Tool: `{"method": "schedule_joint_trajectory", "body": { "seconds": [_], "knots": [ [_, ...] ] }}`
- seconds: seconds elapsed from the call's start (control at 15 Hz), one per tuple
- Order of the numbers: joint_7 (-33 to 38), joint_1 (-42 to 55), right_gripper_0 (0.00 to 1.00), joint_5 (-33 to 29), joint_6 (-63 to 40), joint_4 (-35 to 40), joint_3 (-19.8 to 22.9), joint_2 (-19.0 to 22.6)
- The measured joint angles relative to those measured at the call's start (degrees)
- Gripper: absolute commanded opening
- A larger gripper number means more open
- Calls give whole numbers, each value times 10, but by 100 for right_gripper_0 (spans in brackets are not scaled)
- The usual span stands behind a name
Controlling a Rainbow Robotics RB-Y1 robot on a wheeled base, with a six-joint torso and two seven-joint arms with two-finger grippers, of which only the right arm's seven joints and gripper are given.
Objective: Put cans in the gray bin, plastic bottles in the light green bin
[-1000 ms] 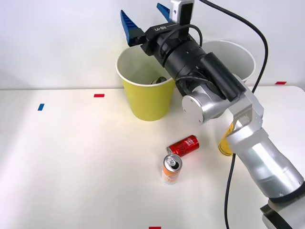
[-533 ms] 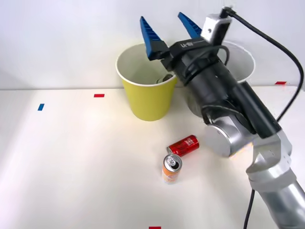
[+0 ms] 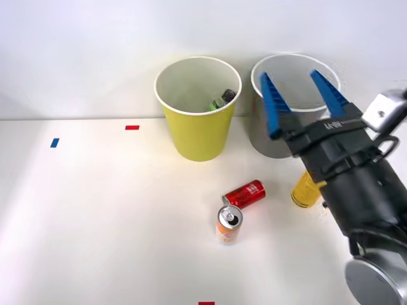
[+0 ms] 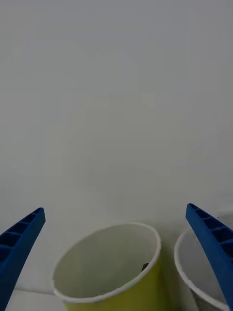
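Pulled back from over the green bin [image 3: 198, 108] within the last second, toward the robot and to its right; now raised in front of the gray bin [image 3: 275, 136], well above the table [image 3: 95, 216]. Right gripper [image 3: 299, 101] spread wide, nothing between the fingers [image 3: 272, 105]. Inside the green bin, a green bottle [image 3: 220, 100] lying against the far-right wall, so one plastic item judged sorted and the arm freed for the next pick. Left on the table: red can [image 3: 245, 194] on its side, long axis running diagonally, far end toward the gray bin, near end toward the robot's left. Touching or just beside it, orange can [image 3: 229, 225] upright, long axis vertical, silver top facing up. Yellow bottle [image 3: 304, 190] near the gray bin's base, partly hidden behind the wrist, apparently upright, cap not visible. Gray bin seemingly without cans so far. Both bins side by side at the back, rims nearly touching. From the wrist camera, both rims ahead between the splayed fingers. Next reach probably downward, toward a can or the yellow bottle.
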State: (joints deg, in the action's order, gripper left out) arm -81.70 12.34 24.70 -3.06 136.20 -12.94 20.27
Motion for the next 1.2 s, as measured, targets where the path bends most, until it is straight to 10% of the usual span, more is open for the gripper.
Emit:
{"method": "schedule_joint_trajectory", "body": {
  "seconds": [0.6,1.2],
  "knots": [
    [2,295,100,2,62,69,106,21],
    [-3,323,100,-1,65,-47,137,4]
  ]
}}
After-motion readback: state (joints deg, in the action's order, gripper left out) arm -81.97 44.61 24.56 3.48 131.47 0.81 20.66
